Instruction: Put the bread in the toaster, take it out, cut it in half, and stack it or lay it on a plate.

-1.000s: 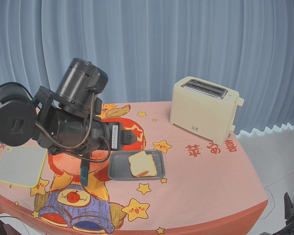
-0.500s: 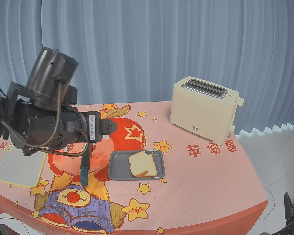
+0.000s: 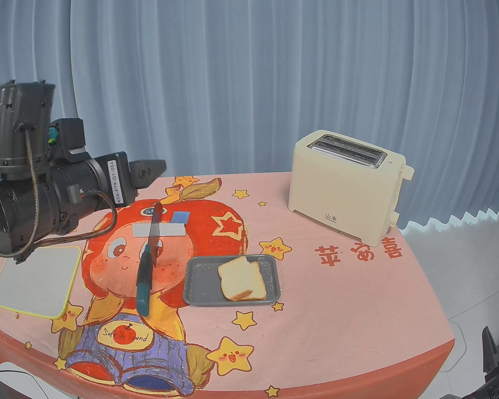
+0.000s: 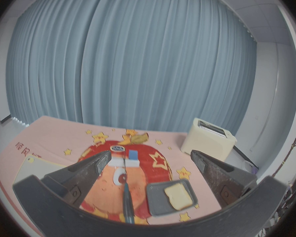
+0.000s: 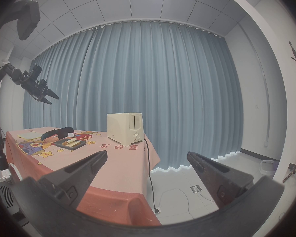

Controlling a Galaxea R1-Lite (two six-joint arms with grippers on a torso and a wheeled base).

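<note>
**A:** Head view. How far along is the job?

**B:** Far along, by the look of it. The bread lies on the grey plate at 6 o'clock on the table, apparently as two overlapping pieces. That suggests cutting and stacking are done. The toaster, at 2 o'clock from the plate, shows empty slots. The knife lies flat at 9 o'clock from the plate, and the board sits bare beyond it.

**A:** And the arm?

**B:** The left claw hangs high, at 11 o'clock from the plate and well apart from the bread.

**A:** Left wrist view?

**B:** The left claw is spread wide and grips nothing. Far beneath it lie the knife and, just beside it, the plate with the bread. The toaster stands beyond the plate.

**A:** Right wrist view?

**B:** The right claw is also spread wide and empty, off the table's edge and well apart from everything. The toaster stands nearest it, with the plate and bread farther along the table.

**A:** What is left to do?

**B:** Little or nothing, in my judgement. I cannot tell whether the bread was actually toasted, beyond a browned edge.
</note>
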